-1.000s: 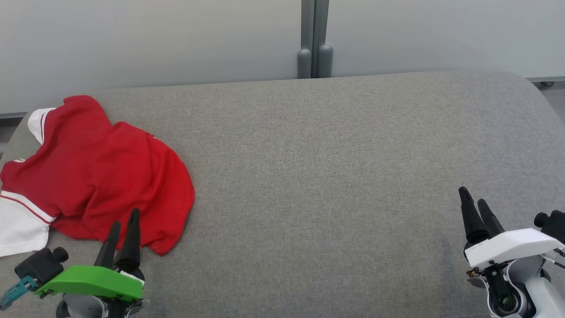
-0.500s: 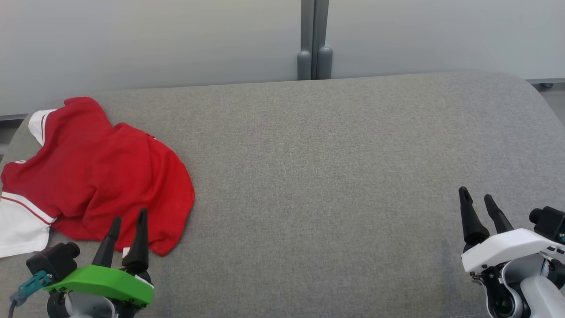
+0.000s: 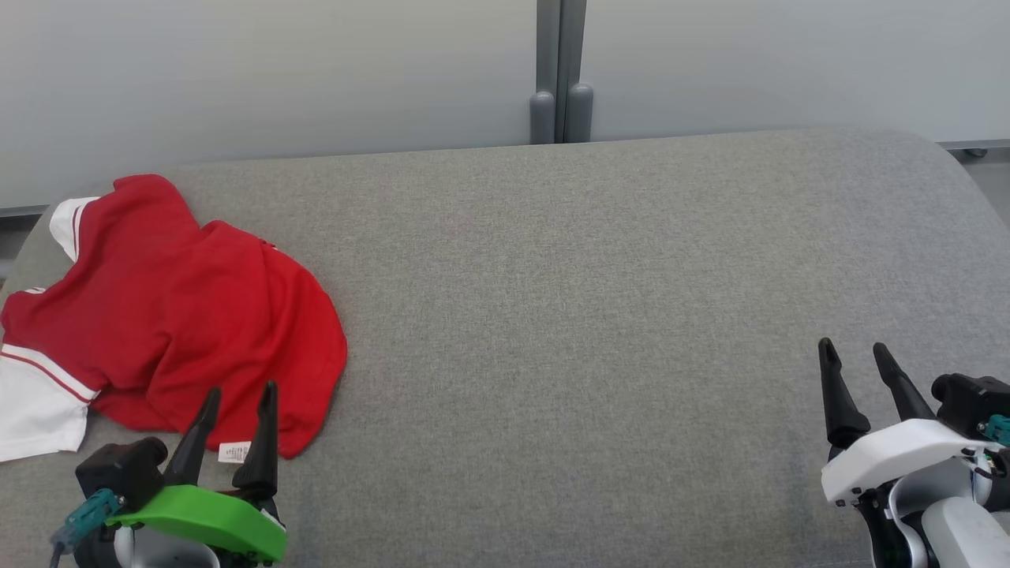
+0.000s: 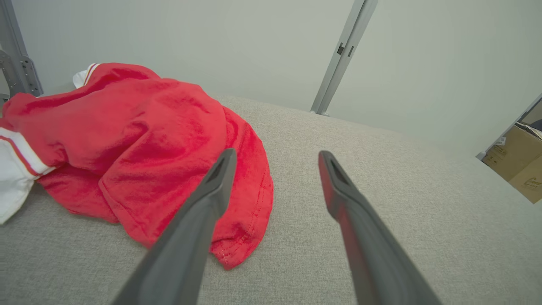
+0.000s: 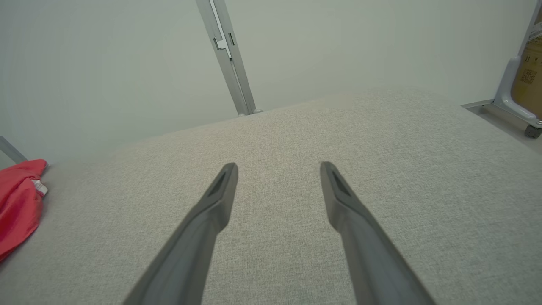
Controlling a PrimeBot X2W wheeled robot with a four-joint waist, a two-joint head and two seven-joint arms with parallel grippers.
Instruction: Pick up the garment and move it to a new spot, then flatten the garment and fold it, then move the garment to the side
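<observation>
Garment (image 3: 181,315): lies crumpled at the left end of the grey worktop (image 3: 592,315). Step in hand: pick-up, not yet begun. Left pincer (image 3: 241,388): open, at the near hem. Right pincer (image 3: 851,344): open, well apart. Next: advance the left pincer onto a fold, then close.

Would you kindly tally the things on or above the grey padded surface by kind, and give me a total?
garment: 1, red with white trim, crumpled
grippers: 2, the left gripper and the right gripper, both open
Total: 3
</observation>
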